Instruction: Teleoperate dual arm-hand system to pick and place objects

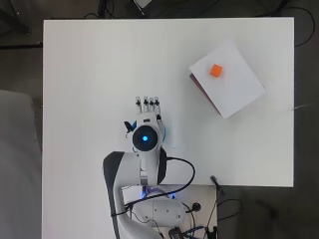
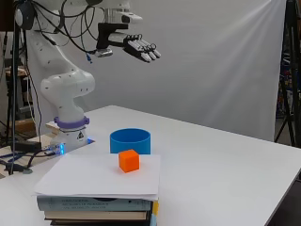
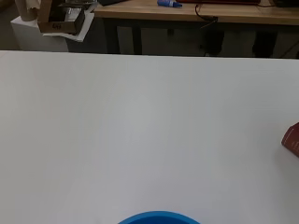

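An orange cube (image 1: 216,70) (image 2: 128,160) rests on a white sheet (image 1: 230,84) (image 2: 99,180) that covers a stack of books (image 2: 96,207) at the table's right. A blue bowl (image 2: 130,141) (image 3: 159,218) stands on the table behind the books in the side view; in the overhead view the arm hides nearly all of it. My hand (image 1: 146,105) (image 2: 139,48) hangs high above the table with its fingers straight and nothing in it. It is well left of the cube in the overhead view.
The white table (image 1: 99,74) (image 3: 140,130) spreads wide around the arm. A dark red book corner (image 3: 292,140) shows in the wrist view. Cables lie by the arm's base (image 1: 149,209), and a wooden bench (image 3: 187,11) stands beyond the table's far edge.
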`<state>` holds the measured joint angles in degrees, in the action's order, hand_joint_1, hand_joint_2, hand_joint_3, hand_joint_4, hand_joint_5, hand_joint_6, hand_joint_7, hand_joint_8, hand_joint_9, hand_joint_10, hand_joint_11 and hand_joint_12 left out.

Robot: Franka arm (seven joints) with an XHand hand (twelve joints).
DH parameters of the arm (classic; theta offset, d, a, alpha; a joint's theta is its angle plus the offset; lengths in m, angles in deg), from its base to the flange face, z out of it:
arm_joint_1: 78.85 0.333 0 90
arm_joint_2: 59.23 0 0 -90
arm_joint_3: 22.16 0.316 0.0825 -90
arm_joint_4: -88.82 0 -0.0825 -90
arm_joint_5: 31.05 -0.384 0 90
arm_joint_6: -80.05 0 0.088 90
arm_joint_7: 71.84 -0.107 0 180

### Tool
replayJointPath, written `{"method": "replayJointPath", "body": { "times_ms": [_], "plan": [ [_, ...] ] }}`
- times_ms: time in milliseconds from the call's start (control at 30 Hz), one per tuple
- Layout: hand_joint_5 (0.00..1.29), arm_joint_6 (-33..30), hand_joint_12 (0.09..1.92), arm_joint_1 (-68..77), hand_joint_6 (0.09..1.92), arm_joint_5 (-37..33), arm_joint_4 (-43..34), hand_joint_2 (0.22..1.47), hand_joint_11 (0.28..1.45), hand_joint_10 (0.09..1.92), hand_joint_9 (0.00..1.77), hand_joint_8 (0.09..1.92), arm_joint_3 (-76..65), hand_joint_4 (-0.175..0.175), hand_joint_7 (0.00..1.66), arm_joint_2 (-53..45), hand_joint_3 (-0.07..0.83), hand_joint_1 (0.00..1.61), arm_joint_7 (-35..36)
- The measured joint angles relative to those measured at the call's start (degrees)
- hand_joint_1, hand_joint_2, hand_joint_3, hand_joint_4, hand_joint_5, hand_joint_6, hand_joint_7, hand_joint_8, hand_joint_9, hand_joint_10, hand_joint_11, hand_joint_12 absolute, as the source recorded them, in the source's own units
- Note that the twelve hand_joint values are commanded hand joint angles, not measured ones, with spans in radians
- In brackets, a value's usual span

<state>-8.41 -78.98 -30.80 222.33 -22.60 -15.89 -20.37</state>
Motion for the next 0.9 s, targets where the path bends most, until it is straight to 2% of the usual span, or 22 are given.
{"method": "replayJointPath", "body": {
  "times_ms": [100, 200, 333, 400, 567, 733, 900],
  "plan": [
    [0.36, 1.4, 0.09, -0.1, 0.09, 0.1, -6.2, 1.04, 0.43, 0.09, 0.49, 0.09, -0.9, 0.039, 0.41, -4.9, 0.002, 0.37, 0.1],
    [0.38, 1.7, 0.09, -0.3, 0.09, 0.6, -14.5, 1.05, 0.45, 0.09, 0.58, 0.09, -1.7, 0.048, 0.48, -9.5, 0.003, 0.37, -0.3],
    [0.4, 1.0, 0.09, -0.7, 0.09, 0.3, -21.9, 1.08, 0.49, 0.09, 0.7, 0.09, -4.8, 0.049, 0.56, -13.6, 0.003, 0.47, -1.2],
    [0.44, 0.4, 0.09, -1.0, 0.09, 0.4, -22.0, 1.09, 0.52, 0.09, 0.76, 0.09, -7.2, 0.052, 0.6, -16.2, 0.001, 0.5, -2.1],
    [0.45, -1.4, 0.09, -1.9, 0.09, 1.9, -19.5, 1.09, 0.51, 0.09, 0.72, 0.09, -11.6, 0.052, 0.59, -21.1, -0.001, 0.48, -4.7],
    [0.4, -4.9, 0.09, -3.1, 0.09, 3.9, -20.4, 1.13, 0.53, 0.09, 0.74, 0.09, -18.7, 0.001, 0.61, -28.9, 0.011, 0.42, -3.9],
    [0.45, -10.3, 0.09, -4.0, 0.09, 4.8, -21.5, 1.16, 0.58, 0.09, 0.83, 0.09, -22.1, -0.013, 0.7, -34.1, 0.004, 0.42, -0.7]
  ]
}}
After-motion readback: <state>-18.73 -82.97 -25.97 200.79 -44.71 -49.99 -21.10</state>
